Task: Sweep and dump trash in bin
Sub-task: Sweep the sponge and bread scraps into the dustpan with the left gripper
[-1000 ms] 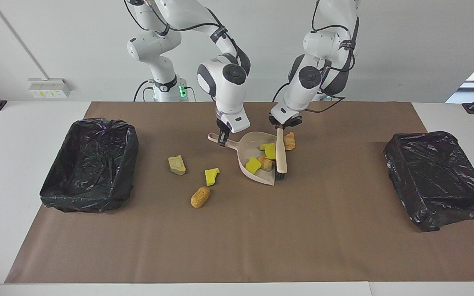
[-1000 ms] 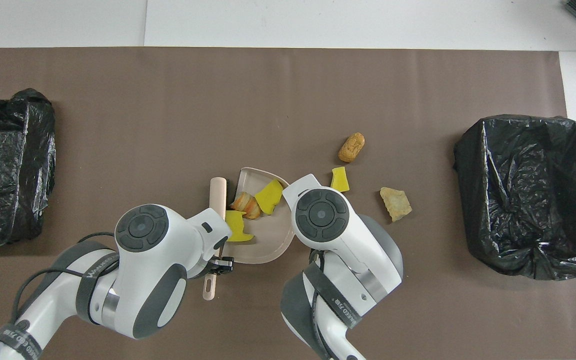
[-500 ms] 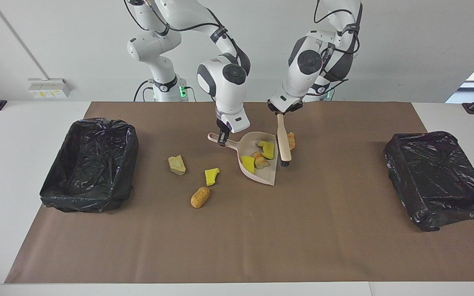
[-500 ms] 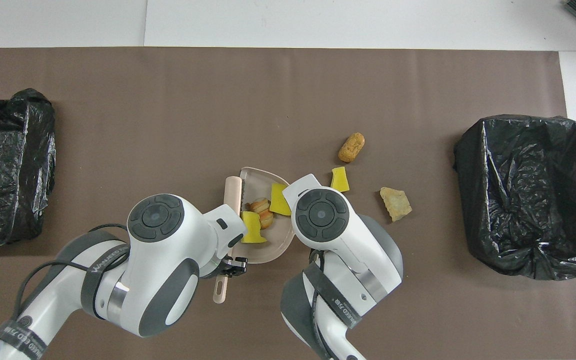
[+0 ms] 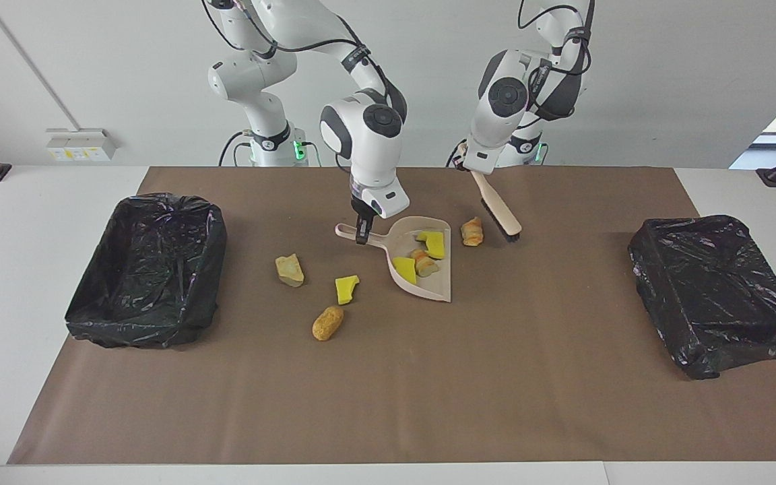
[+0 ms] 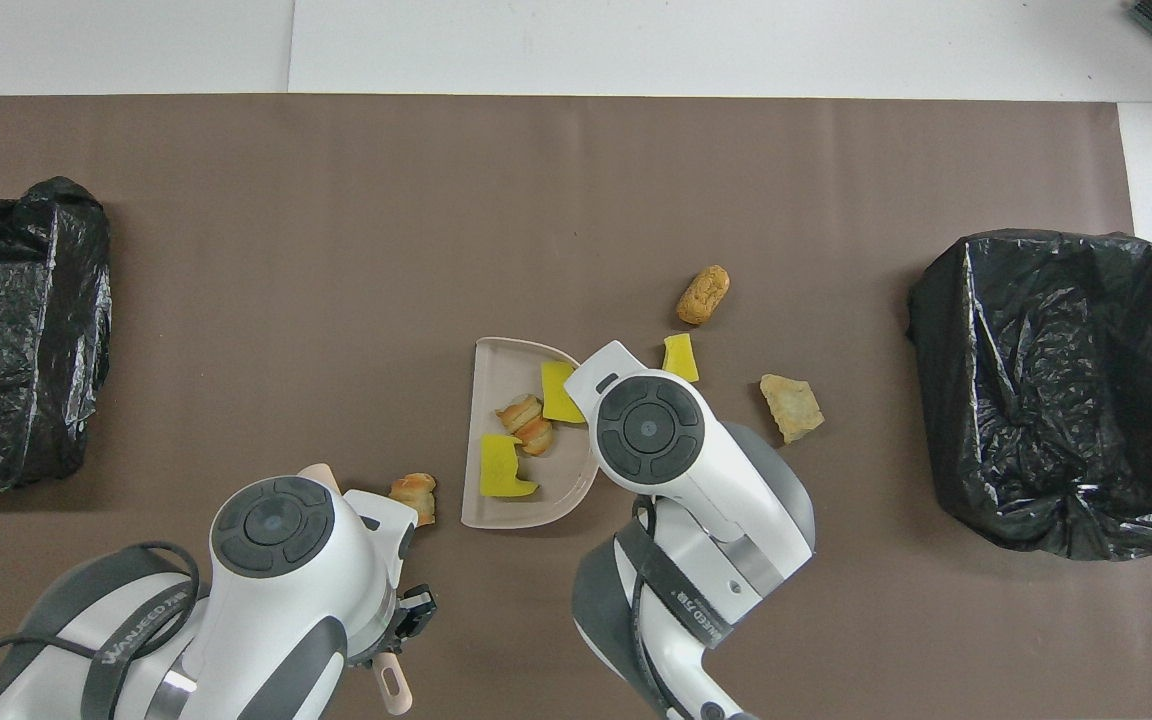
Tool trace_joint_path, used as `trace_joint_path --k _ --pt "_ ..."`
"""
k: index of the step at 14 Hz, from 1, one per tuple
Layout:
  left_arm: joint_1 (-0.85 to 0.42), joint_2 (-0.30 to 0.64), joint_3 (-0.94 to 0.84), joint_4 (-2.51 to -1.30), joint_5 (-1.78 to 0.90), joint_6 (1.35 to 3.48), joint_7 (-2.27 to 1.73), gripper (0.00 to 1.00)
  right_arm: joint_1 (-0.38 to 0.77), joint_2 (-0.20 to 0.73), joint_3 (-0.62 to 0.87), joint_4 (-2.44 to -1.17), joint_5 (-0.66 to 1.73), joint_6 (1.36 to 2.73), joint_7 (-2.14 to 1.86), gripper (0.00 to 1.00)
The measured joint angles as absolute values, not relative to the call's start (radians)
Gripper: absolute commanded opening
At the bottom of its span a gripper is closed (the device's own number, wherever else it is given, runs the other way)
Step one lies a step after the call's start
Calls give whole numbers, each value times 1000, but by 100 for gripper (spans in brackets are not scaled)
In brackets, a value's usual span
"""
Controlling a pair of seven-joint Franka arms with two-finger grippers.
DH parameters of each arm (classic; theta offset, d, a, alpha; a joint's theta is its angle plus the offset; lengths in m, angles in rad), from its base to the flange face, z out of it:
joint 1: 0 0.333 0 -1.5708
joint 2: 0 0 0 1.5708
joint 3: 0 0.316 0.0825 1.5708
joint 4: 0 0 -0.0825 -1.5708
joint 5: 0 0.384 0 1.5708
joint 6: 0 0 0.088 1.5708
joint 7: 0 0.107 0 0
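Both arms are glossy white Franka arms built of rounded shells, with dark grey bands at the joints. The left arm point(image 5: 509, 101) and the right arm point(image 5: 361, 128) each carry a round dark grey cap with a small hub at its centre on the bulbous wrist joint; in the overhead view these caps show a ring of segmented panels. Black cables loop along the upper links, strapped on by black bands with small white lettering. Grey lettering runs along a dark collar of the left arm in the overhead view. A green light glows at the base of the right arm. Each wrist ends in a white block with black fittings beneath.
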State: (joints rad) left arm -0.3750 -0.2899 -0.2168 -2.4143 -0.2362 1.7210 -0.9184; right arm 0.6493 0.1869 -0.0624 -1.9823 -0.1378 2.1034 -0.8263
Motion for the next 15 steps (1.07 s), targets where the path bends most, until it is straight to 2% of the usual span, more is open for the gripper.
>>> trace_joint_path --k 3,7,15 --pt "-377 -303 -221 -2473 -236 1784 -983 0 632 193 -63 -1982 -140 2114 -874 0" --pt "-427 -234 -224 -2483 -249 1911 -965 0 632 193 -62 -1982 -140 2114 -874 0" --pt "-440 -95 -222 -2340 -332 2074 -666 0 632 193 -62 -1982 -140 2114 -874 0"
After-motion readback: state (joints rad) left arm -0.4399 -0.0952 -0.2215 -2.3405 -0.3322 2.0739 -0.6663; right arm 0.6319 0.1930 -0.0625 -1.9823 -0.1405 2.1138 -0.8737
